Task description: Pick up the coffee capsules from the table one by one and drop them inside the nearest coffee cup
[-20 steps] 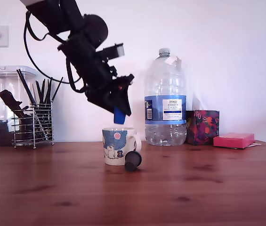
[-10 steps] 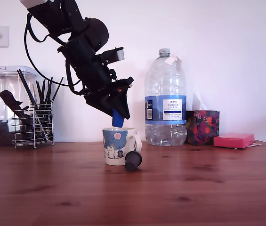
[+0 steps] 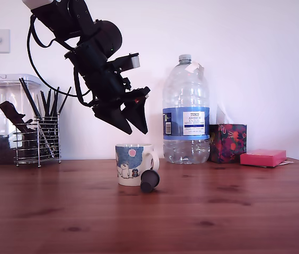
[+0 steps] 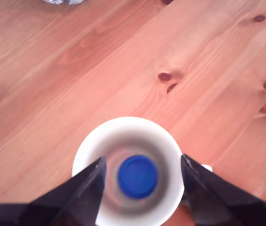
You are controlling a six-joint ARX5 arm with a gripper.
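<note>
The tool (image 3: pixel 136 130) hangs in the air right above the mug (image 3: pixel 133 164), pointing down at a slant. Its two fingers stand apart and nothing is between them. It touches neither the mug nor the table (image 3: pixel 218 211).

In the wrist view the tool (image 4: pixel 143 162) looks straight down into the mug (image 4: pixel 123 126). One dark finger (image 4: pixel 83 188) shows at each side of the white rim. The blue capsule (image 4: pixel 137 176) lies at the bottom of the mug, about in the middle, with a round flat face turned up. The exterior view does not show it, as the mug wall hides it.

The dark capsule (image 3: pixel 150 180) lies on its side on the table, at the foot of the mug on the exterior view's right, just under the handle. It seems to touch the mug, or nearly so. Its round face is turned toward the camera.

The mug stands upright on the table, near the middle of the exterior view, with its handle to that view's right. The table (image 4: pixel 52 70) shows grain and dark knots around it.

Behind the mug, to the exterior view's right, stands a large water bottle (image 3: pixel 186 111). Further right are a patterned box (image 3: pixel 227 143) and a flat pink box (image 3: pixel 263 157). Well apart at the exterior view's left stand a wire holder (image 3: pixel 37 141) full of dark utensils and a clear container (image 3: pixel 3 116).
</note>
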